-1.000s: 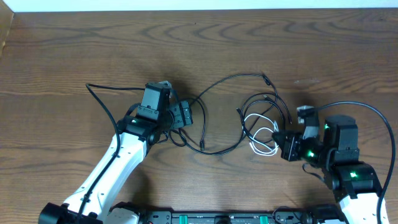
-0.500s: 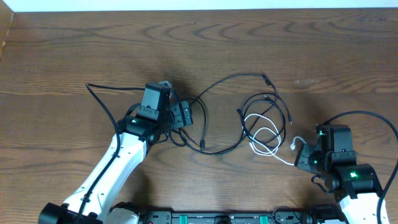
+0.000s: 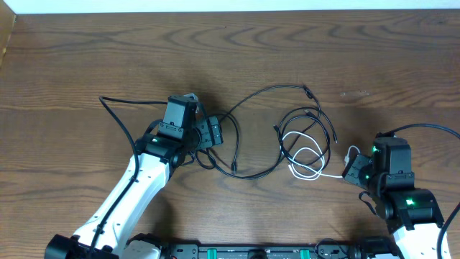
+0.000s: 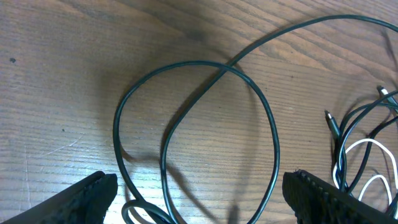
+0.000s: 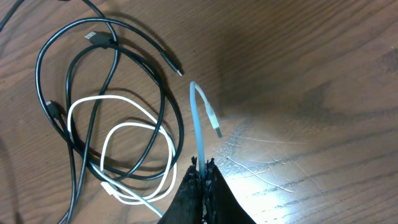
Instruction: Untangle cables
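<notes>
Wooden table [image 3: 72, 57] seen from above, left gripper [image 3: 210, 133] spread wide over looping black cables [image 3: 273, 88] left of centre, white cable [image 3: 316, 175] coiled among them at right, right gripper [image 3: 350, 171] closed on its free end.

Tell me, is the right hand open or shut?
Shut: the right hand pinches the thin white cable, with no gap showing.
</notes>
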Robot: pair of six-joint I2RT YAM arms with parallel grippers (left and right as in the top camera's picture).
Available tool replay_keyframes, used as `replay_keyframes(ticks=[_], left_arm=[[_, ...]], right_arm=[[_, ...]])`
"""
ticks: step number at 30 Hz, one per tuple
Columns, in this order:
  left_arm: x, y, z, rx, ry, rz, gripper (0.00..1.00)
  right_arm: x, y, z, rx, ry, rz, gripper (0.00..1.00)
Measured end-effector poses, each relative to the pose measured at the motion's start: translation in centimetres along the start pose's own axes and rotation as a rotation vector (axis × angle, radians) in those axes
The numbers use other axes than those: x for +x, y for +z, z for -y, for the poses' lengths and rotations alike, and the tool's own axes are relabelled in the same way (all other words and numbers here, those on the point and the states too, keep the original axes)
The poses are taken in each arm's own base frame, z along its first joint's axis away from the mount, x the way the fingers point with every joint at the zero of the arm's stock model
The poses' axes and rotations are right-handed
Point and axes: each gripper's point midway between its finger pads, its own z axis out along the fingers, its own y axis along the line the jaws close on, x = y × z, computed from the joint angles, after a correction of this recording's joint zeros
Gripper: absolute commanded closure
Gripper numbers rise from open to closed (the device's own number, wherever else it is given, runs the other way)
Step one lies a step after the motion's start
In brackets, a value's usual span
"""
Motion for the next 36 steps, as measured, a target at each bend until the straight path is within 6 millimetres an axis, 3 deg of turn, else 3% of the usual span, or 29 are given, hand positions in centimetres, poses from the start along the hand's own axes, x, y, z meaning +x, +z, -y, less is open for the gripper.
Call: replay_keyframes(ticks=[14, 21, 29, 32, 36], left_arm=[[0.0, 0.0, 0.0, 0.0, 0.0, 0.0, 0.09], [0.0, 0.0, 0.0, -0.001, 0.0, -0.001, 0.09], [0.0, 0.0, 0.0, 0.0, 0.0, -0.001, 0.09], [0.0, 0.0, 0.0, 0.0, 0.0, 0.0, 0.09], [0.0, 0.0, 0.0, 0.0, 0.0, -0.001, 0.09]], right_arm=[[-2.0, -0.1, -1.4, -0.061, 0.011, 0.078, 0.99], [-5.8, -1.3, -5.2, -0.237, 0.003, 0.224, 0.99], [-10.7, -5.1, -11.5, -0.548, -0.071, 0.426, 0.99], [-10.8, -5.9, -13.5, -0.659, -0.115, 0.423, 0.99], [-8.6, -4.5, -14.1, -0.695, -0.136, 0.293, 0.99]])
